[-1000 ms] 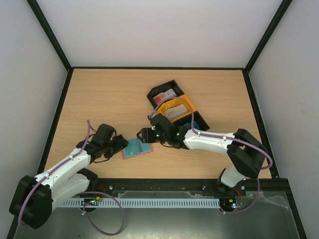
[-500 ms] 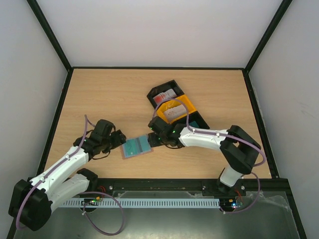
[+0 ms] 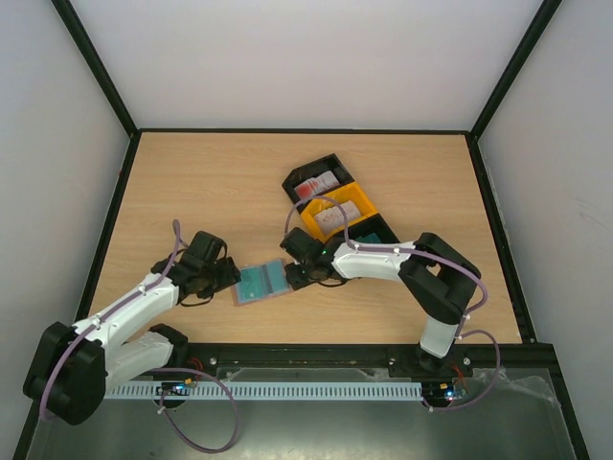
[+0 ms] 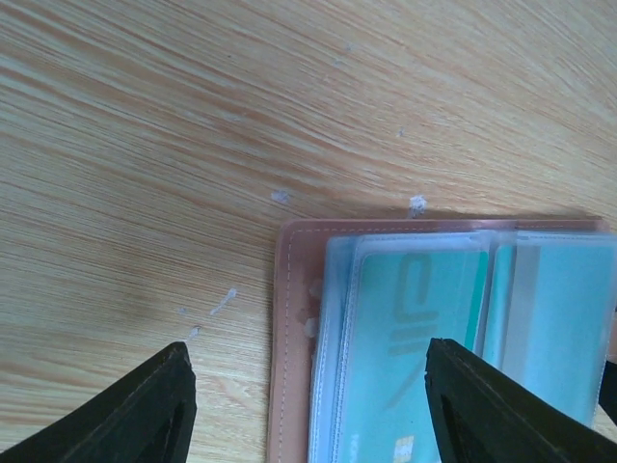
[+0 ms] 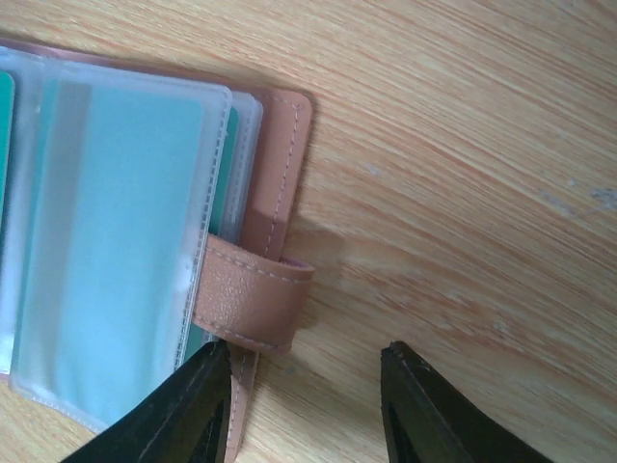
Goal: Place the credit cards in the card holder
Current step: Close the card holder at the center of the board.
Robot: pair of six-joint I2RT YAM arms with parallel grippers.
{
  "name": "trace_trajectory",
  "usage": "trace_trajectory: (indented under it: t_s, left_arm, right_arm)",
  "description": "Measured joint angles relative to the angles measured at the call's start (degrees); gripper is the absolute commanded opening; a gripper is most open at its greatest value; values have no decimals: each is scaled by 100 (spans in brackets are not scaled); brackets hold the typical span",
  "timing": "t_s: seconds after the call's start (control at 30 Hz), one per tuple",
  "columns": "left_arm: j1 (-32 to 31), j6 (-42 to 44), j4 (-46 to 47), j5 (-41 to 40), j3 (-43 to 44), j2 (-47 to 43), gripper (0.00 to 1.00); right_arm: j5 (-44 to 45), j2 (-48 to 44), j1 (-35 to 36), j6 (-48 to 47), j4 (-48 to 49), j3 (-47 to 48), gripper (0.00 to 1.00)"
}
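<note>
The card holder [image 3: 261, 282] lies open on the table, a reddish-brown leather cover with clear sleeves showing teal credit cards [image 4: 410, 318]. My left gripper [image 3: 226, 277] is open at its left end; the leather edge [image 4: 289, 338] lies between the fingers [image 4: 159, 410]. My right gripper [image 3: 297, 271] is open at the right end. In the right wrist view one finger [image 5: 193, 415] sits by the holder's strap [image 5: 253, 299] and the other is over bare wood. More credit cards lie in the trays: white with red marks [image 3: 317, 184] and pale beige [image 3: 332, 217].
Black and yellow trays [image 3: 355, 204] stand in a diagonal row just behind the right arm. Black frame rails border the wooden table [image 3: 211, 182], with white walls beyond. Both arm bases sit at the near edge.
The right gripper came down at the holder's right end as the arm's elbow swung left. Both grippers' jaws narrowed. The left gripper stayed at the left edge.
</note>
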Motion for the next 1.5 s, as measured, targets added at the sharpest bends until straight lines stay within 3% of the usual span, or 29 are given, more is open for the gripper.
trace_trajectory:
  t_s: [0.4, 0.57, 0.73, 0.9, 1.07, 1.4, 1.5]
  left_arm:
    - [0, 50, 116, -2, -133, 205, 56]
    - [0, 55, 109, -4, -162, 203, 55]
    - [0, 52, 111, -11, -162, 175, 55]
    - [0, 52, 116, -24, -168, 166, 56]
    - [0, 52, 129, -22, -186, 155, 56]
    - [0, 4, 262, 122, -348, 81, 55]
    - [0, -24, 286, 170, -424, 35, 55]
  right_arm:
    - [376, 140, 0, -31, 721, -92, 34]
    - [804, 142, 0, 232, 1119, -249, 25]
    - [1217, 138, 0, 599, 1399, -361, 25]
    - [1438, 138, 0, 815, 1460, -354, 32]
    - [1602, 232, 0, 960, 1390, -157, 32]
    - [1858, 417, 0, 1169, 1126, 245, 24]
    - [1834, 570, 0, 1099, 1095, 426, 17]
